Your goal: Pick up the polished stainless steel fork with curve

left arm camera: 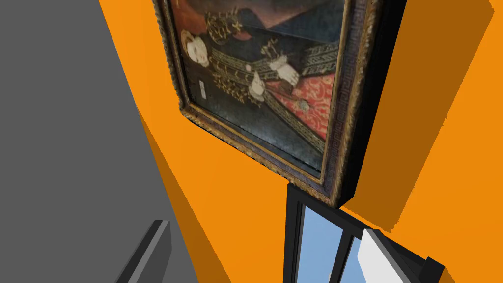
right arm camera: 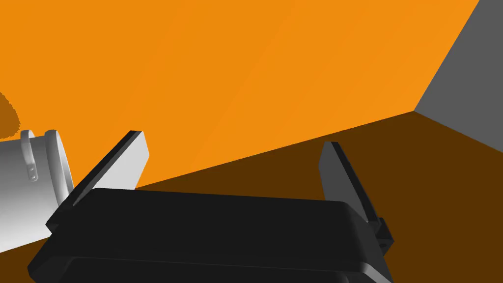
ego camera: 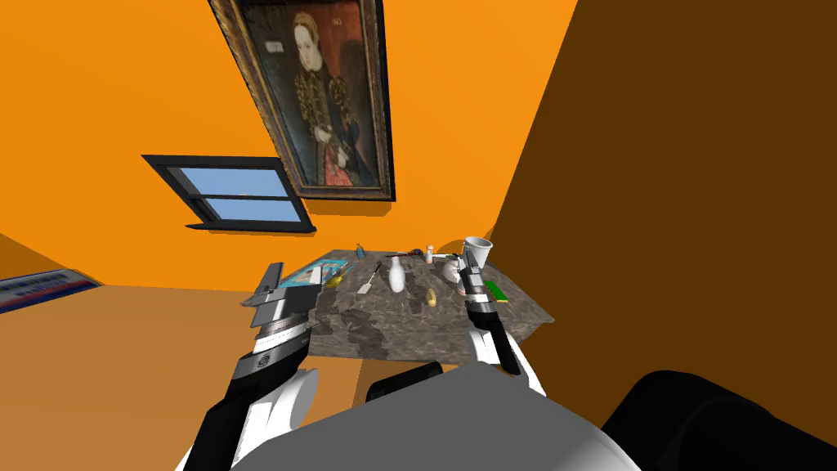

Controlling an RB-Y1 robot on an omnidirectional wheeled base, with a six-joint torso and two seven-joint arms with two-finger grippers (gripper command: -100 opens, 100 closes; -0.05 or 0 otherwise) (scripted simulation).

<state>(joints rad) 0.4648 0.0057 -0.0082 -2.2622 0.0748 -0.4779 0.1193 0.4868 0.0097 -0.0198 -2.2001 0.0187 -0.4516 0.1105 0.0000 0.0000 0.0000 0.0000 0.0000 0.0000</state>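
A pale spatula with a darker handle lies on the dark stone-patterned table, just left of a white bottle. My left gripper hovers over the table's near left corner, well to the left of the spatula. In the left wrist view my left gripper is open and empty, pointing up at the wall. My right gripper is raised over the table's right side next to a white cup. My right gripper is open and empty, with the cup just outside one finger.
Also on the table are a light blue book, a yellow lump, a green flat item and several small things at the back. Orange walls meet in a corner behind the table. A window and a portrait hang above.
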